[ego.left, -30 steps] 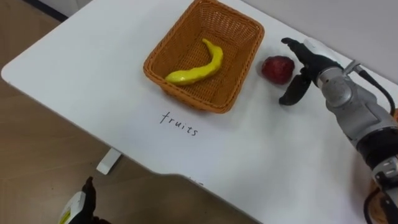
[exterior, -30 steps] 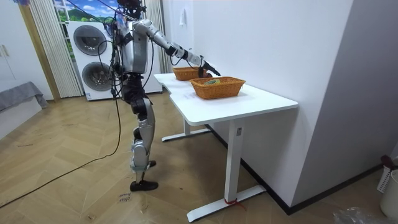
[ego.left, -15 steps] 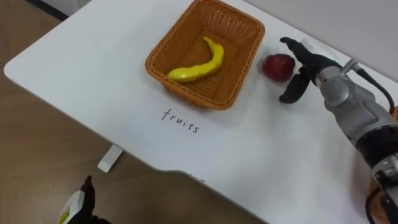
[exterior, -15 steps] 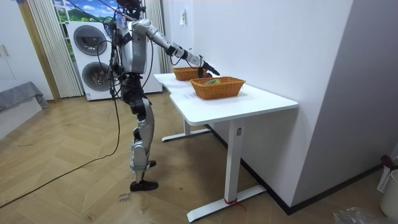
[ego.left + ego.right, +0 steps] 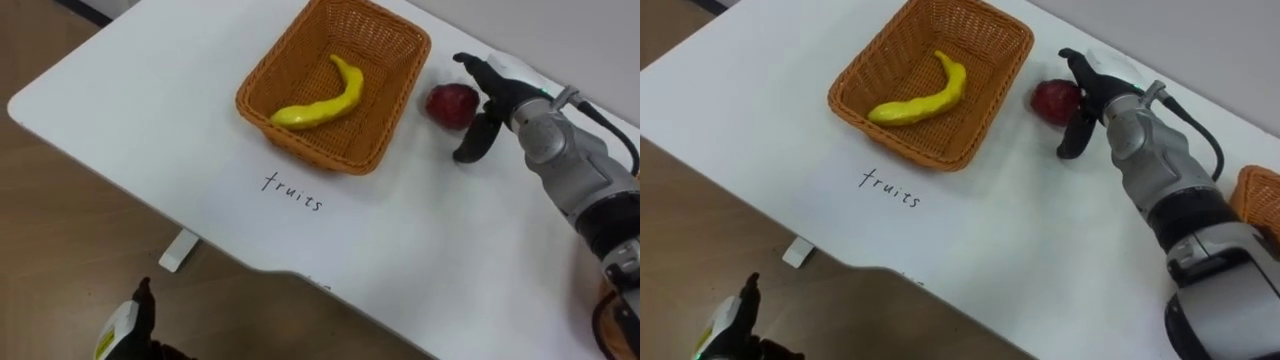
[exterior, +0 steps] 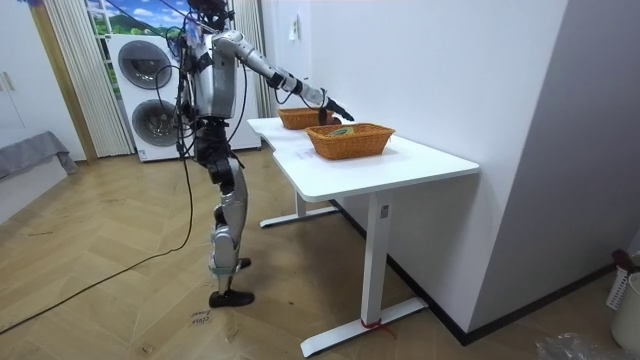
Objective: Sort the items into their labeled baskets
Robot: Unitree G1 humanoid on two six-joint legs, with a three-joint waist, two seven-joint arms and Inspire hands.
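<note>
Barely shifted since before, our right robot hand (image 5: pixel 494 93) spreads beside one red fruit (image 5: pixel 450 105); one banana (image 5: pixel 320 101) lies in one basket (image 5: pixel 312 147).

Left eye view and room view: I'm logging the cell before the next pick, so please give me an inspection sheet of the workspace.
Surface: white table, with a handwritten label in front of the fruit basket.
Job's things: banana lying in the fruit basket; red fruit on the table beside that basket, outside it; second basket at the robot's right.
Clutter: nothing seen.
Hands: right hand open next to the red fruit, contact unclear; left hand low, below the table edge.
Cables: nothing seen on the table.
Surroundings: wooden floor, stacked washing machines.
</note>
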